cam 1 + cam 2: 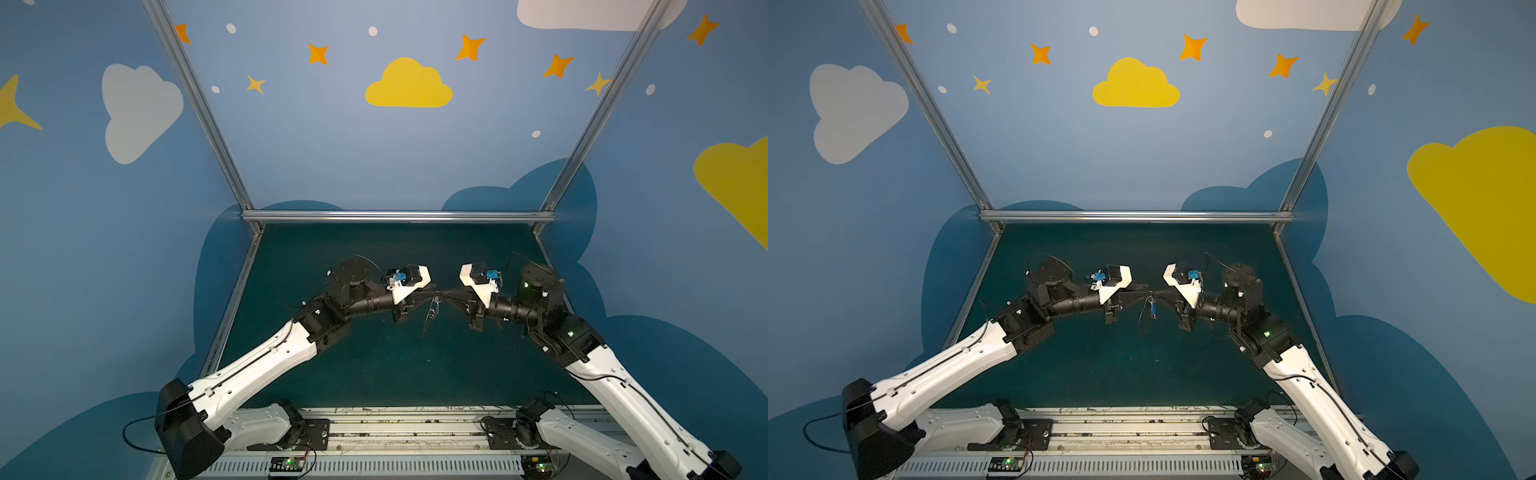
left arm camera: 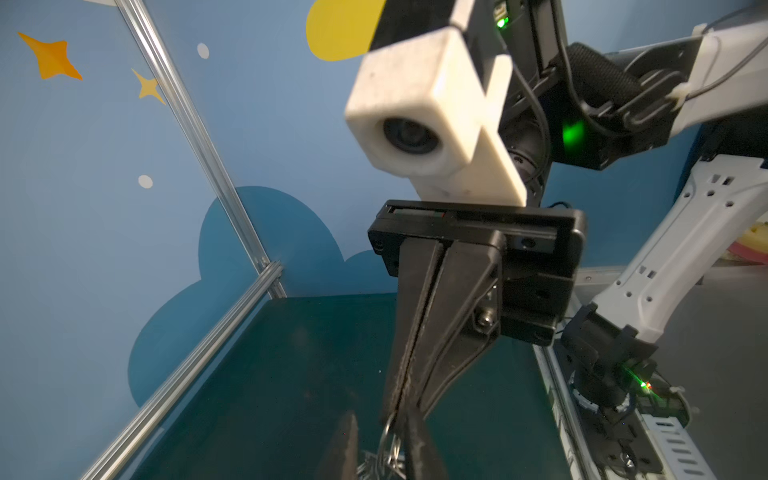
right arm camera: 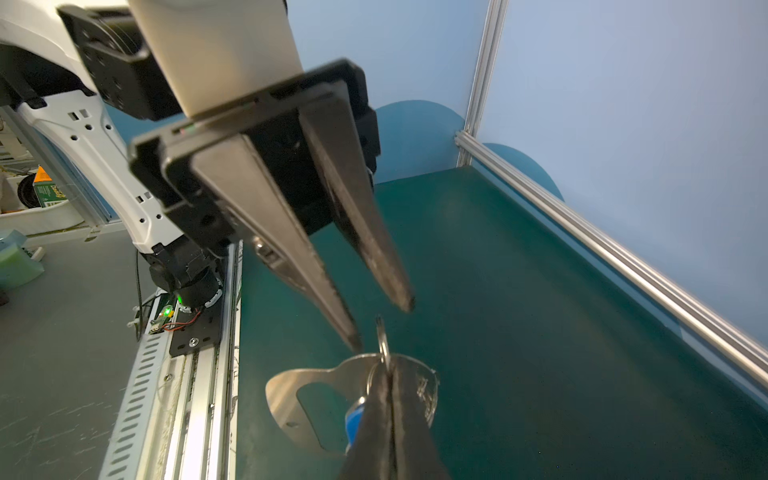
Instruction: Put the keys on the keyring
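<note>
The keyring [image 3: 291, 390], a flat grey plate with an oblong slot, hangs in the air over the green mat. My right gripper [image 3: 390, 374] is shut on its edge, where a wire ring [image 3: 382, 340] sticks up. A key [image 3: 352, 417] with a blue glint dangles beside the plate, half hidden by the fingers. My left gripper [image 3: 381, 325] faces it, open, its tips on either side of the wire ring. In both top views the two grippers meet mid-table, with the keyring [image 1: 432, 311] [image 1: 1148, 311] hanging below them.
A green mat [image 1: 374, 365] covers the table. Aluminium rails [image 1: 399, 216] frame its back and sides. The arm bases sit on a metal track [image 1: 374, 432] along the front edge. Blue painted walls stand close behind the rails.
</note>
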`<state>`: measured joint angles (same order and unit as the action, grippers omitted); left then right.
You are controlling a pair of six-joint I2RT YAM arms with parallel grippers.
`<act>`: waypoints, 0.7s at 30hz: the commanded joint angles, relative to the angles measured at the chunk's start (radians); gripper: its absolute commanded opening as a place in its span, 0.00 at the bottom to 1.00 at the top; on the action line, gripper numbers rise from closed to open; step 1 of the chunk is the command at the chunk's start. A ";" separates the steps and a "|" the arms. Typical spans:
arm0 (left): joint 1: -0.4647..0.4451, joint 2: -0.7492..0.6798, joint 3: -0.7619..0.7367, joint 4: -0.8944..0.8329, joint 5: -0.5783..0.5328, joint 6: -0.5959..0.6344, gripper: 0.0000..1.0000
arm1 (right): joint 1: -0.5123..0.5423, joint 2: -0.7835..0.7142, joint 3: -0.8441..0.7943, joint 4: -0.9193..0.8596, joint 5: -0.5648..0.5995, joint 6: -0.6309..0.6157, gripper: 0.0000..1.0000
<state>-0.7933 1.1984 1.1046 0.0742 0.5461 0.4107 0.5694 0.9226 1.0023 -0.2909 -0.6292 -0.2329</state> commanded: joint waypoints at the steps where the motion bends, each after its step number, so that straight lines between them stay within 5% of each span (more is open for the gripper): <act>1: -0.002 0.015 0.080 -0.165 -0.047 0.118 0.30 | -0.002 0.008 0.063 -0.088 0.029 -0.022 0.00; 11: -0.024 0.089 0.272 -0.516 -0.107 0.334 0.30 | 0.003 0.052 0.156 -0.256 0.105 -0.048 0.00; 21: -0.079 0.157 0.337 -0.562 -0.231 0.427 0.32 | 0.018 0.104 0.216 -0.350 0.157 -0.048 0.00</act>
<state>-0.8558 1.3445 1.4132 -0.4458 0.3706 0.7876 0.5781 1.0306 1.1881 -0.6079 -0.4881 -0.2707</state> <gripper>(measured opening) 0.326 0.047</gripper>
